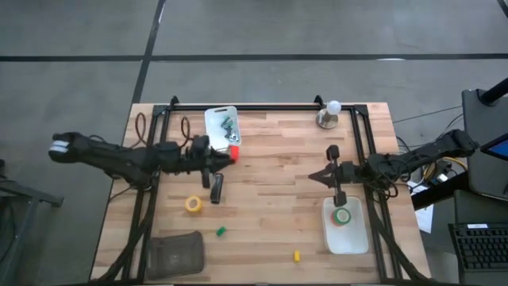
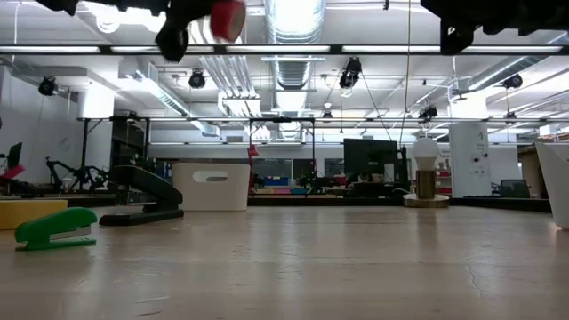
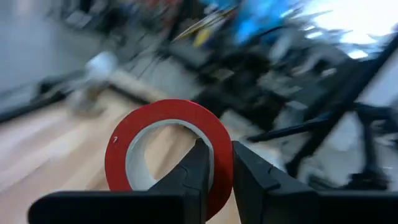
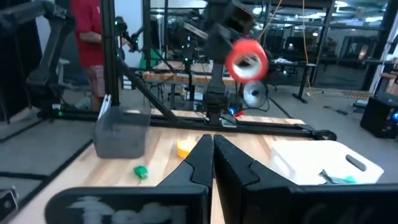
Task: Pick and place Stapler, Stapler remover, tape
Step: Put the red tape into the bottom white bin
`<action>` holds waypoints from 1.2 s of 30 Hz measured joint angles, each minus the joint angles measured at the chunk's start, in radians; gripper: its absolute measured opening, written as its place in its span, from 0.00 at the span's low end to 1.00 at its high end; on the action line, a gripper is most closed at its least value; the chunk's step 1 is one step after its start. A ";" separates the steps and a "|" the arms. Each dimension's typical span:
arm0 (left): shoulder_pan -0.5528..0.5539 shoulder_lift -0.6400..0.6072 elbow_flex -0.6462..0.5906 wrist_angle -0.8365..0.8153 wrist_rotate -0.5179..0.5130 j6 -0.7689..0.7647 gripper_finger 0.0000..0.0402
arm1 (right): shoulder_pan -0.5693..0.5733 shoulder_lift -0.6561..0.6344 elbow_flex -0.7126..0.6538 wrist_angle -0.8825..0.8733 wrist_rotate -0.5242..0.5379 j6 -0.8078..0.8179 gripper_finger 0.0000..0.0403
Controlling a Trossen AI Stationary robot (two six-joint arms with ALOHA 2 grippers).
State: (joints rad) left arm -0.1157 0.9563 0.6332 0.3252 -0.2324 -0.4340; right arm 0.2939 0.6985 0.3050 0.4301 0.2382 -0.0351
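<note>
High view: the left pincer (image 1: 225,156) holds a red tape roll (image 1: 234,151) just beside the white tray (image 1: 214,119) at the desk's (image 1: 270,199) far edge — the stapler (image 1: 216,189) lies just beneath.

Left wrist view: fingers clenched across the roll's rim.

Right wrist view: the right pincer (image 4: 212,149) is closed, empty — well apart.

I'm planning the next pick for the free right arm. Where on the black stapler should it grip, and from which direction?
Grip the stapler across its narrow width near mid-length, coming straight down from above. It lies flat on the table, long and slim, with its raised arm sloping up in the low view, so its long sides probably offer the best flats. Nothing crowds it; the yellow tape lies apart.
</note>
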 joint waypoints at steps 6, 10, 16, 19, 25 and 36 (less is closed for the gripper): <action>-0.084 0.182 0.000 0.344 -0.004 0.107 0.13 | 0.000 0.091 0.000 0.146 0.031 0.060 0.04; -0.085 0.316 0.016 0.496 -0.002 0.100 0.14 | 0.000 0.169 0.000 0.248 0.072 0.062 0.13; -0.091 0.494 0.123 0.565 0.030 0.102 0.14 | 0.000 0.268 0.047 0.265 0.151 0.067 0.30; -0.098 0.560 0.191 0.561 0.053 0.123 0.14 | 0.000 0.318 0.077 0.265 0.158 0.068 0.37; -0.100 0.649 0.304 0.556 0.110 0.147 0.14 | 0.000 0.397 0.116 0.260 0.158 0.062 0.43; -0.110 0.717 0.355 0.554 0.154 0.151 0.14 | 0.001 0.438 0.160 0.256 0.124 0.043 0.41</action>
State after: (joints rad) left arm -0.2260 1.6731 0.9882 0.8796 -0.0788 -0.2830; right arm 0.2946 1.1366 0.4652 0.6858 0.3622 0.0078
